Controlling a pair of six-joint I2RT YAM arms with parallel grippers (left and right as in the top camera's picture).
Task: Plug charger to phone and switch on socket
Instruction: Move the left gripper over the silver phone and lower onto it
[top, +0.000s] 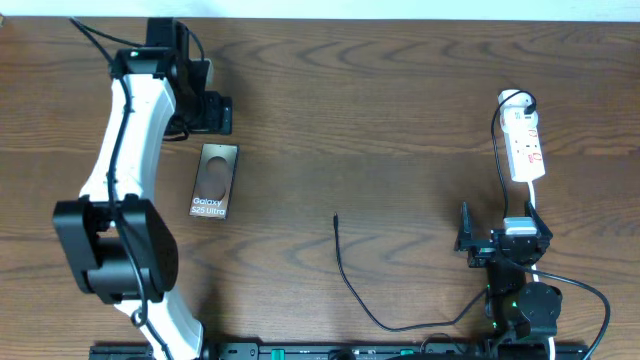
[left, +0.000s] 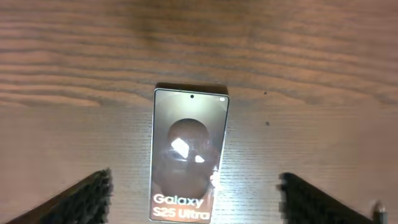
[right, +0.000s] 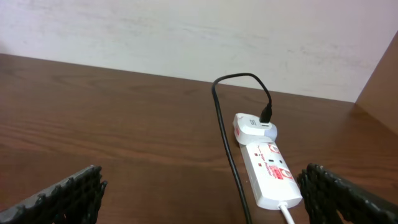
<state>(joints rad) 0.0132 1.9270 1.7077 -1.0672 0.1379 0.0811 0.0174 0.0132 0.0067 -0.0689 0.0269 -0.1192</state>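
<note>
The phone (top: 215, 181) lies flat and screen up on the left of the table, its "Galaxy" lettering toward the front. My left gripper (top: 210, 115) hovers just behind its far end. In the left wrist view that gripper (left: 193, 202) is open, a finger (left: 81, 199) standing clear of the phone (left: 189, 155) on each side. The charger (top: 345, 270) runs across the table's middle, its plug tip (top: 335, 217) lying free. The socket (top: 525, 145) is at the right. My right gripper (top: 502, 232) is open just in front of it, holding nothing.
In the right wrist view the socket (right: 268, 168) has a white adapter (right: 255, 126) plugged in at its far end, with the black charger cable (right: 227, 143) looping from it toward me. A pale wall stands behind the table's back edge. A black rail (top: 330, 352) lines the front.
</note>
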